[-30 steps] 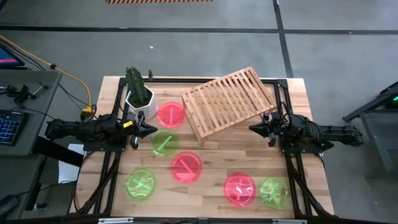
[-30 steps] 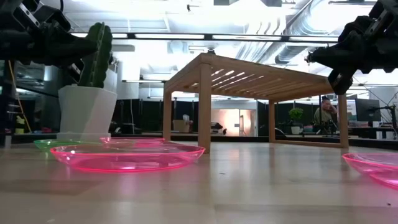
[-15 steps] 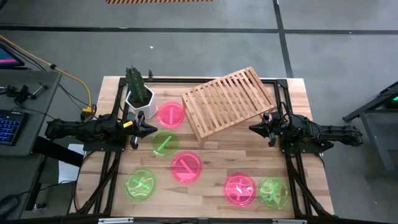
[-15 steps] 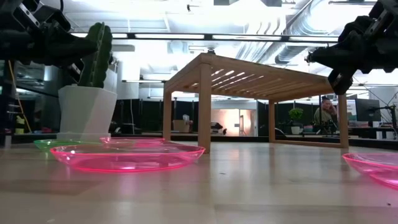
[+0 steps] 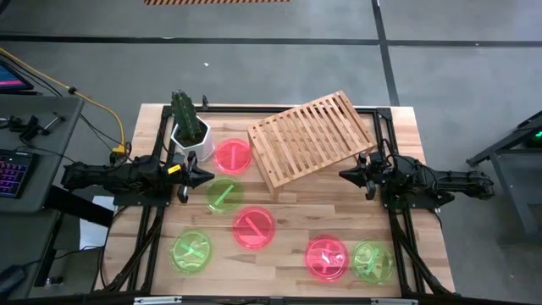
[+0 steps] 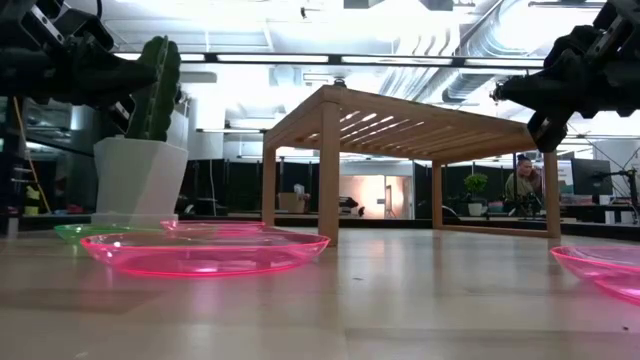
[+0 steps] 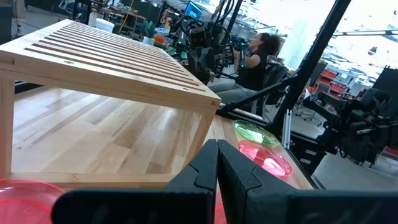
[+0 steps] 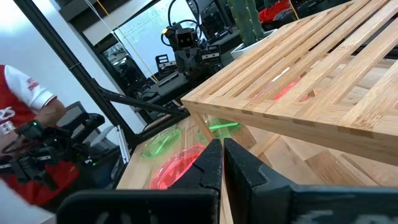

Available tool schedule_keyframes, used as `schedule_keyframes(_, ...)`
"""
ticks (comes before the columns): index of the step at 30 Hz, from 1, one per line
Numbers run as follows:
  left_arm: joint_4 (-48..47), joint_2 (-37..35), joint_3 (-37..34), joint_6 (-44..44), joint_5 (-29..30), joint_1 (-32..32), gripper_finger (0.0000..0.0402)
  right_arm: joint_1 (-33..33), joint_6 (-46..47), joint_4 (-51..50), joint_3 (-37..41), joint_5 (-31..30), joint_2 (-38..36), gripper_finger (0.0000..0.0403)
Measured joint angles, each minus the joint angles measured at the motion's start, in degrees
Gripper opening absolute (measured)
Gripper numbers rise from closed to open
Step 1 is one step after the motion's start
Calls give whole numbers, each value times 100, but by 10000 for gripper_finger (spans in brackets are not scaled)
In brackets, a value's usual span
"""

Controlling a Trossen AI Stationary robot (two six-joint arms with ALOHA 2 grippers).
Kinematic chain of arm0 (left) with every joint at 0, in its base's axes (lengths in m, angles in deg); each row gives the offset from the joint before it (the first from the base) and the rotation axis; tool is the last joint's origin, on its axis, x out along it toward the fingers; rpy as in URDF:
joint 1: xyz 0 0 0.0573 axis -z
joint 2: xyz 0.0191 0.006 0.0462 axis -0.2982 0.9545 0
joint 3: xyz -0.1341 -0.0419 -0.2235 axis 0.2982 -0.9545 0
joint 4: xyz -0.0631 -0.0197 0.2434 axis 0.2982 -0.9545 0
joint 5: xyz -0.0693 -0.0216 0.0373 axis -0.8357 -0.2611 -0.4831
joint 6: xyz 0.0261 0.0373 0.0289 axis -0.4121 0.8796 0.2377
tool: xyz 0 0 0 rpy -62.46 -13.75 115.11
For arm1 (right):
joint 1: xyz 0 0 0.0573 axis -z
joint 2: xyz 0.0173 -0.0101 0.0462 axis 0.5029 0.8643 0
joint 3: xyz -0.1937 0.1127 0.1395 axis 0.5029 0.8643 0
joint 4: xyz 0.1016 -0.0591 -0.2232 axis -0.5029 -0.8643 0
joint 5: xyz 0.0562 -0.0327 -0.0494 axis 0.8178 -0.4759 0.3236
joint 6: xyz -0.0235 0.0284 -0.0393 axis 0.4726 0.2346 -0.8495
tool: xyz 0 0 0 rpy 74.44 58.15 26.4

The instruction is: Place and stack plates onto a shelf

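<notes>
Apparently closed left claw [image 5: 206, 177] beside green plate [image 5: 223, 195].

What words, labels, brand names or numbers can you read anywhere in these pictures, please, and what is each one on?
None can be read.
Plates: only moulded cross or bar marks, no lettering.
Shelf: bare wood, no label.
Monitor in the room behind: glowing, content too small to read.
Person's red and white shirt: no legible print.

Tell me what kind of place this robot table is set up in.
Probably a robotics lab or workshop: a person sits among equipment racks, exposed ducts run overhead, and a keyboard sits on a side desk.
</notes>
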Motion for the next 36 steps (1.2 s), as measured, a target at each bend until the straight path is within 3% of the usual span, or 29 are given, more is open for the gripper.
schedule_keyframes(31, 0, 2, 0, 0, 0, 0, 1, -1, 91, 124, 0, -165, 2, 0)
schedule_keyframes(36, 0, 2, 0, 0, 0, 0, 1, 1, 2748, 1386, 0, -1266, -2, 0)
